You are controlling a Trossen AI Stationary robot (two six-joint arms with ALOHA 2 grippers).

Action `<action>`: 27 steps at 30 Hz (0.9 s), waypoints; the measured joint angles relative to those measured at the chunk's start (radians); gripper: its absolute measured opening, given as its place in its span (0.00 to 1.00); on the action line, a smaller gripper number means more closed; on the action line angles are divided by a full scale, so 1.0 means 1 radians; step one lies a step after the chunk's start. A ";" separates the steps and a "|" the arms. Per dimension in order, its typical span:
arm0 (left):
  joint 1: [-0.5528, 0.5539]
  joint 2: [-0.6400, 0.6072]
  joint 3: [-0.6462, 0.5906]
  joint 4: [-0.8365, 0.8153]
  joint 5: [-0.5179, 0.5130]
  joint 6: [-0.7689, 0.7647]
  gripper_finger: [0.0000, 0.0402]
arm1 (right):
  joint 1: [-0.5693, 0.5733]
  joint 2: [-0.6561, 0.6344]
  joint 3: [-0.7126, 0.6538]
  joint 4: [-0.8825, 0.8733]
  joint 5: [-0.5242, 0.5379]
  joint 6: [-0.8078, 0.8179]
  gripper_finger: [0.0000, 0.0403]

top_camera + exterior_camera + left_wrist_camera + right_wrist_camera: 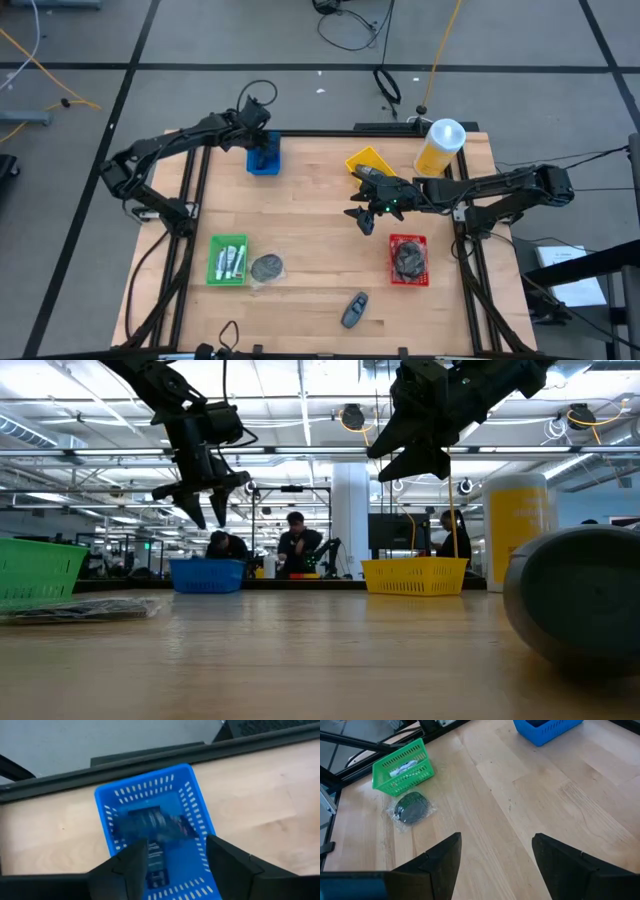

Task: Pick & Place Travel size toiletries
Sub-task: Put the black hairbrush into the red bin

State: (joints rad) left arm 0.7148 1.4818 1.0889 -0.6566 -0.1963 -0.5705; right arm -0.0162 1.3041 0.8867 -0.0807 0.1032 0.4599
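Observation:
My left gripper (172, 857) is open and hangs over the blue tray (263, 158) at the table's far side. Dark-blue mini tubes (150, 825) with white labels lie in that tray, beyond the fingers and apart from them. My right gripper (495, 855) is open over bare wood near mid-table (365, 212) and touches nothing. White tubes (232, 260) lie in the green tray (214, 262). A grey round wrapped pad (266, 267) lies flat beside that tray. A dark-grey oblong piece (353, 310) rests near the table's near edge.
A yellow tray (368, 160) and a large yellow bottle (440, 148) stand at the far right. A red tray (408, 260) holding dark items sits at the right side. Bare wood shows between the trays. People sit in the room beyond the table (295, 545).

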 joint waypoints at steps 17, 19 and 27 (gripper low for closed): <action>-0.078 -0.110 0.000 -0.050 0.270 0.075 0.46 | 0.005 0.000 0.000 0.000 -0.056 -0.027 0.58; -0.133 -0.141 0.000 -0.074 0.277 0.074 0.43 | 0.005 0.000 0.000 0.000 -0.055 -0.027 0.58; -0.454 -0.181 0.000 -0.151 0.278 0.013 0.35 | 0.005 0.000 0.000 -0.007 -0.056 -0.029 0.58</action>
State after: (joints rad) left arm 0.2607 1.3004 1.0889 -0.8072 0.0822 -0.5578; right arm -0.0113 1.3041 0.8867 -0.0879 0.0475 0.4306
